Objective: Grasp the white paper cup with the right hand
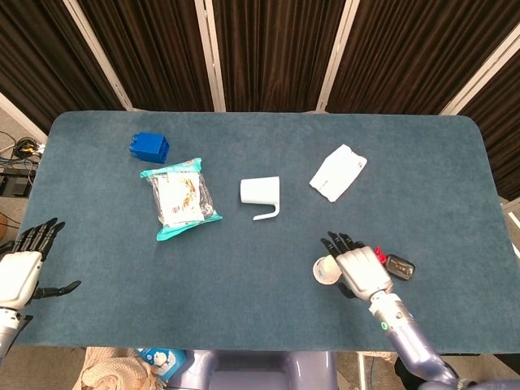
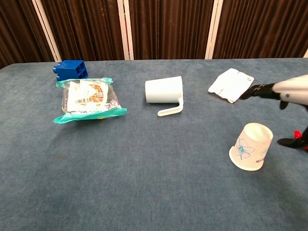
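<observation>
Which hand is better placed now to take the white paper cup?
The right hand. It hovers open just beside the white paper cup, which stands upside down on the table. The left hand is open at the far left edge, well away from it.

We are seeing even, fairly bright light falling from above in both views, with the blue table (image 1: 244,309) lit uniformly and no hot spots glaring on its matte cloth. Shadows are lying soft and short: a faint one is hugging the base of the white paper cup (image 2: 251,146) in the chest view, another is sitting under the white mug (image 2: 165,91). The snack bag (image 2: 89,100) is giving off slight sheen on its plastic. The dark curtains (image 1: 268,49) are staying dim behind. Focus is holding sharp across the table; the head view is bending the far table edge slightly
</observation>
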You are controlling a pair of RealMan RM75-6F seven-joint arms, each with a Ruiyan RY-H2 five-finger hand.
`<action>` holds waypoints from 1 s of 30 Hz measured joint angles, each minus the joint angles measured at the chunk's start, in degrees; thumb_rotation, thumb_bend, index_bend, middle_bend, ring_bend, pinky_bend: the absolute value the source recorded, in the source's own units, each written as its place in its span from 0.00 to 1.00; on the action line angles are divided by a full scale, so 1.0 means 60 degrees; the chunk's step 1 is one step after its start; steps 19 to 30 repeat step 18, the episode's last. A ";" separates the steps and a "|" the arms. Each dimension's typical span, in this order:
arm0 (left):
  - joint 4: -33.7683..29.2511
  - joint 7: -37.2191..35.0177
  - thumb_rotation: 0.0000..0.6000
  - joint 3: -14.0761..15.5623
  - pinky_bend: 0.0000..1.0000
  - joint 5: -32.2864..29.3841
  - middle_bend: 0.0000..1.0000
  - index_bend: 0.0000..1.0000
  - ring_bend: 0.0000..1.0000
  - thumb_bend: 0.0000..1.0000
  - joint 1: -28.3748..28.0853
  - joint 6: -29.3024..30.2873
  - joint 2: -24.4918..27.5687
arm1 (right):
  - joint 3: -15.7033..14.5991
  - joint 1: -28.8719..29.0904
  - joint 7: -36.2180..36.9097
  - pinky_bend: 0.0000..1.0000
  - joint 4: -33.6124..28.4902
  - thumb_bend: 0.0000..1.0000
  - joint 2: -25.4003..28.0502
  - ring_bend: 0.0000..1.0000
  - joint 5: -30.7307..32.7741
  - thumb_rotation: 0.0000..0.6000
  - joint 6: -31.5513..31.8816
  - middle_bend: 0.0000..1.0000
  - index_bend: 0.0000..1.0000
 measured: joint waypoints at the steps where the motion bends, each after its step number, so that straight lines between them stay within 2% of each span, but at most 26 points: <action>1: 0.0012 -0.0014 1.00 -0.0004 0.00 0.0022 0.00 0.00 0.00 0.00 0.0011 0.0038 -0.0001 | -0.0049 -0.0110 0.0042 0.22 -0.0044 0.34 0.0113 0.02 -0.0138 1.00 0.0155 0.00 0.00; 6: 0.0117 -0.0049 1.00 -0.0001 0.00 0.0174 0.00 0.00 0.00 0.00 0.0079 0.0237 -0.0023 | -0.0249 -0.0813 0.0661 0.17 -0.0014 0.34 0.0463 0.00 -0.1115 1.00 0.1043 0.00 0.00; 13: 0.0240 0.0032 1.00 0.0062 0.00 0.0475 0.00 0.00 0.00 0.00 0.0232 0.0628 -0.0074 | -0.0552 -0.2542 0.3143 0.14 0.0778 0.34 0.0991 0.00 -0.2770 1.00 0.2965 0.00 0.00; 18: 0.0333 0.0228 1.00 0.0116 0.00 0.0647 0.00 0.00 0.00 0.00 0.0308 0.0803 -0.0149 | -0.0793 -0.3919 0.4708 0.13 0.1717 0.34 0.1295 0.00 -0.3341 1.00 0.4173 0.00 0.00; 30: 0.0333 0.0228 1.00 0.0116 0.00 0.0647 0.00 0.00 0.00 0.00 0.0308 0.0803 -0.0149 | -0.0793 -0.3919 0.4708 0.13 0.1717 0.34 0.1295 0.00 -0.3341 1.00 0.4173 0.00 0.00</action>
